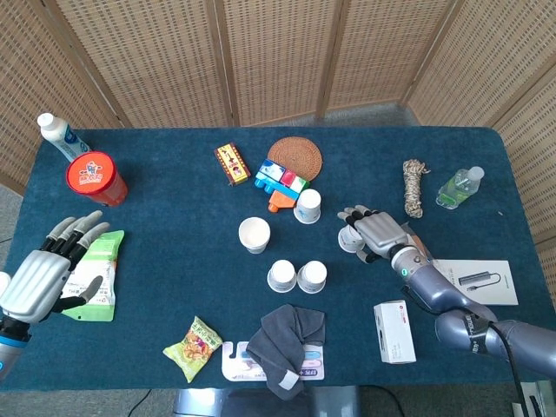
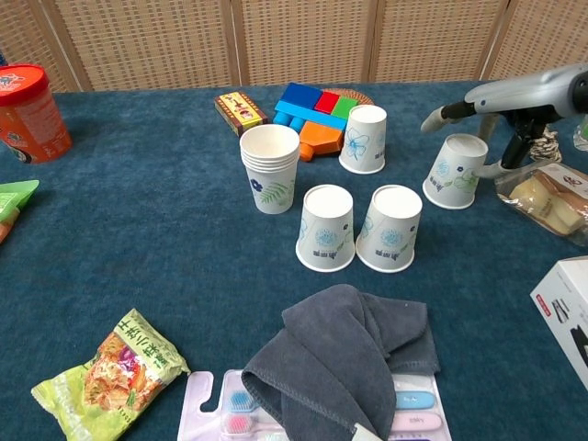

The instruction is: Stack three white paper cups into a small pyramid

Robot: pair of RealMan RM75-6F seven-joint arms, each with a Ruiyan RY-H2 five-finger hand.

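- Two inverted paper cups, the left base cup (image 2: 327,228) and the right base cup (image 2: 390,228), stand touching side by side on the tabletop (image 2: 165,239); judged from that, the pyramid's bottom row is done and only the top cup is missing.
- The third cup (image 2: 456,171), also upside down, sits directly under the right hand (image 1: 372,233), well apart from the base pair, which lies to the hand's inner side and nearer the robot.
- The right hand hovers over that cup with fingers spread and thumb beside its wall; I cannot tell whether it has actually closed on it.
- The left hand (image 1: 48,269) is spread wide, holding nothing, far from every cup.
- Left to do: grasp, lift, set it atop the pair.
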